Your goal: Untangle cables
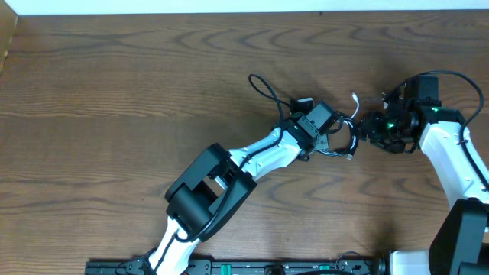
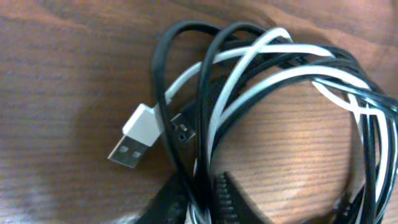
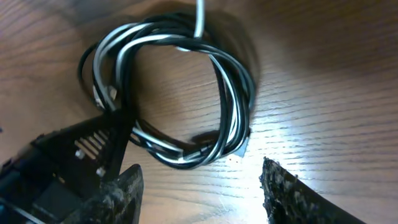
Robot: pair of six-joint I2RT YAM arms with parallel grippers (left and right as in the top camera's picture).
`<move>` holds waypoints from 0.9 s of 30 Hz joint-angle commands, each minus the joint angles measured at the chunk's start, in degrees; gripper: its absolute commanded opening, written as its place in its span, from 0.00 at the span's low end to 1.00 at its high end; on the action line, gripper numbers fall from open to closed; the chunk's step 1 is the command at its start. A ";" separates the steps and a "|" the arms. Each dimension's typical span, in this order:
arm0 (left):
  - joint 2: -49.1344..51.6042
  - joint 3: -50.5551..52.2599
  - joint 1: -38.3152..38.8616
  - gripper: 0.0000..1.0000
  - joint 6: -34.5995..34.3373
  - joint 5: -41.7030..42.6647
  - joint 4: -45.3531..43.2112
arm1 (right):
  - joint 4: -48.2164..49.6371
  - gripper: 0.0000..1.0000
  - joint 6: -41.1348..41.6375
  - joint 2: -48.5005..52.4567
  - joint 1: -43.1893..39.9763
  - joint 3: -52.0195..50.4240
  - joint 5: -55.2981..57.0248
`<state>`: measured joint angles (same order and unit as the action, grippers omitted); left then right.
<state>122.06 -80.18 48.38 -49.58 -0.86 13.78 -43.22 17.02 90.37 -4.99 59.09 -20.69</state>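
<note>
Bench is showing dark brown wood grain throughout. A pale strip is running along its far edge in the overhead view; whether that is wall or floor cannot be told. Both arms are reaching toward right of centre, where the cables are lying on the bench as one tangled coil between the two pincers.

Left pincer is clamping the coil. In its wrist view black and white strands are running down between its fingers, and the right wrist view is showing the same grip at the coil's lower-left side. White cable and black cable are looping through each other several times. White USB plug is lying flat on the wood, sticking out of the coil to the left, with a small black plug just beside it.

Right pincer is standing partly open, fingers spread and gripping nothing. The coil is lying just ahead of it, its nearest arc close to the gap between the fingertips but apart from both. One white end is trailing out of the coil's far side. In the overhead view the left arm's own black cable is arcing up beside it.
</note>
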 commanded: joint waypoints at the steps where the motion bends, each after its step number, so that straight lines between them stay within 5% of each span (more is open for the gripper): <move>1: 2.91 0.46 -0.07 0.08 2.14 -0.24 1.14 | 0.33 0.58 -1.92 -0.48 1.77 -0.26 -0.85; 6: -1.40 0.46 -0.57 0.08 10.01 4.33 1.60 | 0.85 0.58 -1.88 -0.46 3.06 -0.26 -0.85; 16: -16.41 0.46 -5.70 0.07 25.24 27.32 9.40 | 4.68 0.56 -1.88 -0.46 5.57 -0.26 -8.22; 27: -16.83 0.46 -14.91 0.07 29.64 46.29 12.96 | 6.99 0.54 -1.88 -0.46 10.21 -0.26 -8.39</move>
<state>105.14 -79.42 36.10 -22.11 36.40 26.74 -36.77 15.86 90.37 4.01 59.07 -27.92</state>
